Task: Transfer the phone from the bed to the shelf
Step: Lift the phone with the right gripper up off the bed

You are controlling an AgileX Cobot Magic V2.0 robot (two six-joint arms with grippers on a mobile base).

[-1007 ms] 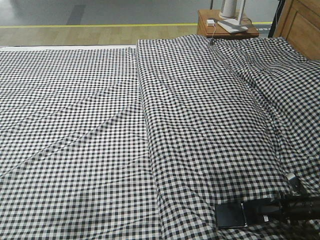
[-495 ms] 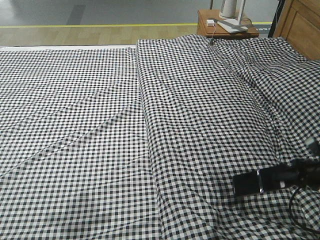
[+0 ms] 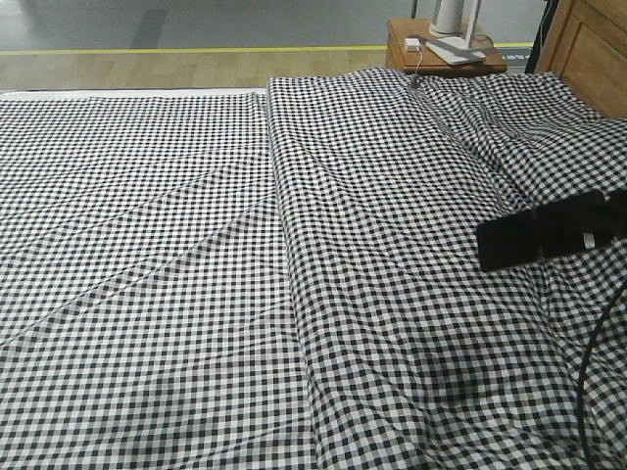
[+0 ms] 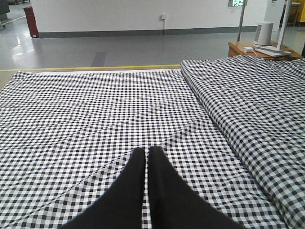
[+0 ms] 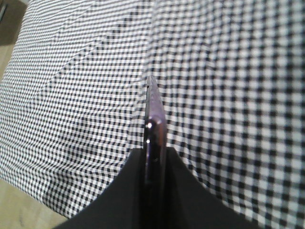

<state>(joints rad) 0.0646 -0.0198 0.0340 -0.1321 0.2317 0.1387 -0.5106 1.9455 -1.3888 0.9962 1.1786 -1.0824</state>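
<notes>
While the right end effector [image 5: 155, 160] clamps the phone [image 3: 506, 243] above the bed [image 3: 196, 245], carry it level and slowly toward the unseen shelf; the left end effector [image 4: 146, 164] hovers, clenched.

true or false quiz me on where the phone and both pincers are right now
1. The right pincer grips the phone and holds it above the bed. True.
2. The left pincer is open. False: its jaws are closed together with nothing between them.
3. The phone lies on the nightstand. False: it is in the right pincer, over the right side of the bed.
4. The bed has a black-and-white check cover. True.
</notes>
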